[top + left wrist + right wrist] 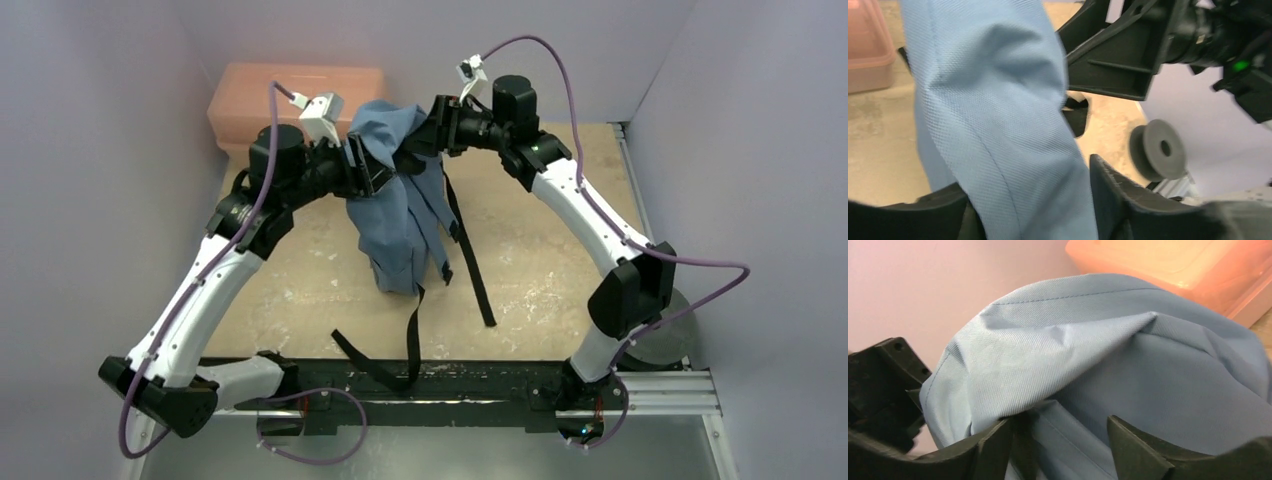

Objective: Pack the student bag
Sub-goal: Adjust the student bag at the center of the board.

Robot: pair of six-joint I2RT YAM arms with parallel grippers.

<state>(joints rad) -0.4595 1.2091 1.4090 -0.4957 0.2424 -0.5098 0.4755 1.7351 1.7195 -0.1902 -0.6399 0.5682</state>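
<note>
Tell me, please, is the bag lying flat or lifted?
Neither: the bag stands upright, crumpled, with left gripper and right gripper at its top, straps trailing on the table.

Plain pale lilac walls are closing in a scuffed tan board table on three sides, which is making this look like a robotics lab test cell. Two white-and-black machines, the left arm and the right arm, are sitting bolted to a black bar and an aluminium rail running along the near edge, with purple cables looping loose around their joints. A green status light is glowing on the arm hardware, a salmon-pink plastic box is standing at the back wall, and a grey spool-like disc is lying by the right edge.
</note>
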